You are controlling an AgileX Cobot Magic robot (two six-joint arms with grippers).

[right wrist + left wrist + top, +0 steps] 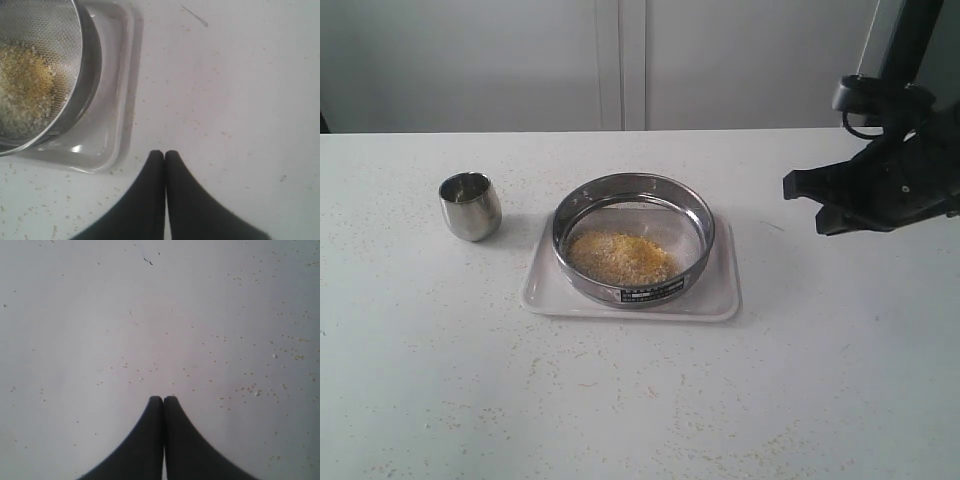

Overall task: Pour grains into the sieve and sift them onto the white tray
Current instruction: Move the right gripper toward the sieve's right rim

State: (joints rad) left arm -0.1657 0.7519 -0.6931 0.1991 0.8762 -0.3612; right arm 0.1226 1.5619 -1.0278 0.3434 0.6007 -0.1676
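The sieve, a wide steel ring with a mesh bottom, sits on the white tray at the table's middle. A heap of yellow and whitish grains lies inside it. The right wrist view shows the sieve's rim, the grains and the tray's corner. My right gripper hovers to the right of the tray, shut and empty. My left gripper is shut on nothing over bare table; the exterior view does not show it.
A small rounded steel cup stands upright left of the tray. Loose stray grains are scattered over the white table. A pale wall runs behind the table's far edge.
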